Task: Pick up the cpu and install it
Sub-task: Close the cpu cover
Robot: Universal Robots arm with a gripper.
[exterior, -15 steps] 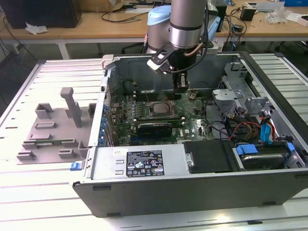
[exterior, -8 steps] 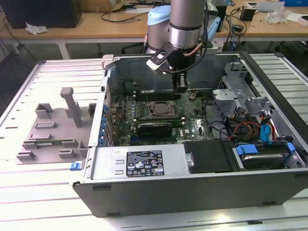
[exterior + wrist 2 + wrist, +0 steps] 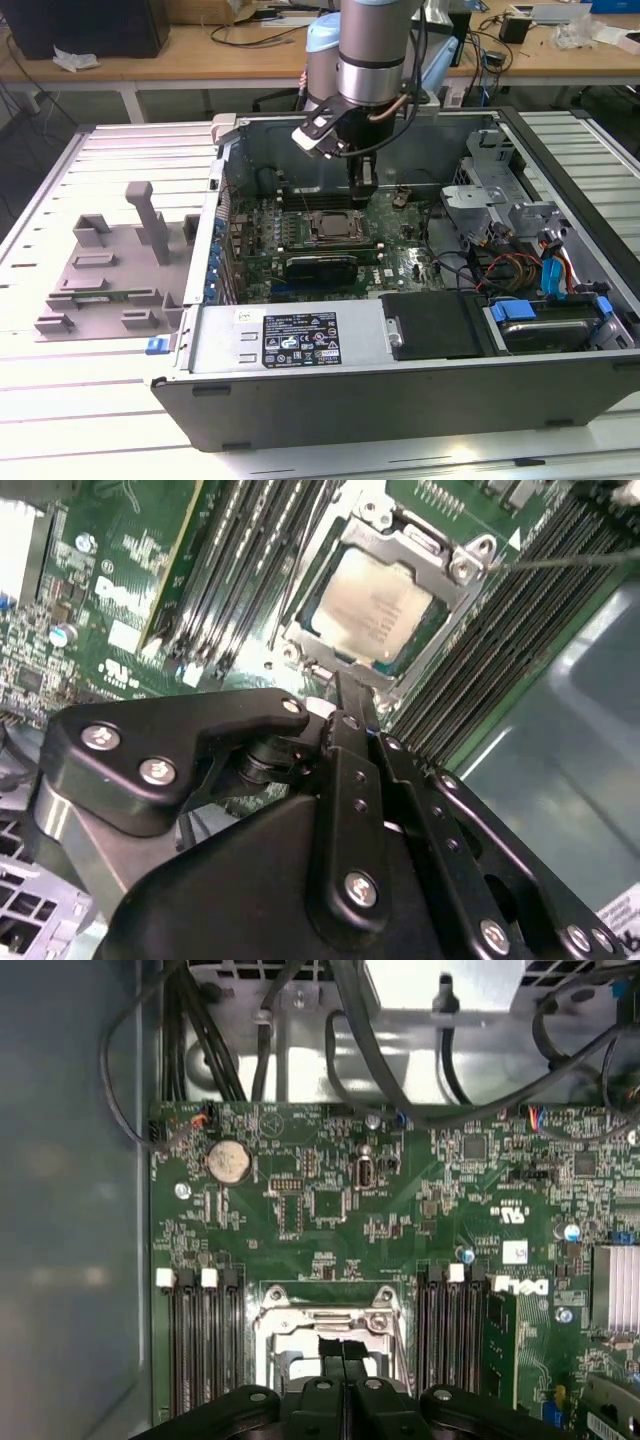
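cpu (image 3: 375, 605) sits flat in mobo socket (image 3: 452, 568), inside PC case (image 3: 300, 400). Gripper (image 3: 341, 688) hangs just above socket edge, narrow w/ tips together, empty; cpu directly beyond tips.

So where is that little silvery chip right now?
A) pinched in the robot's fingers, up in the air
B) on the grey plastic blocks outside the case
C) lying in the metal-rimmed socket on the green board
C: in the second wrist view the cpu lies flat inside the socket frame on the green board, with the gripper close by it.
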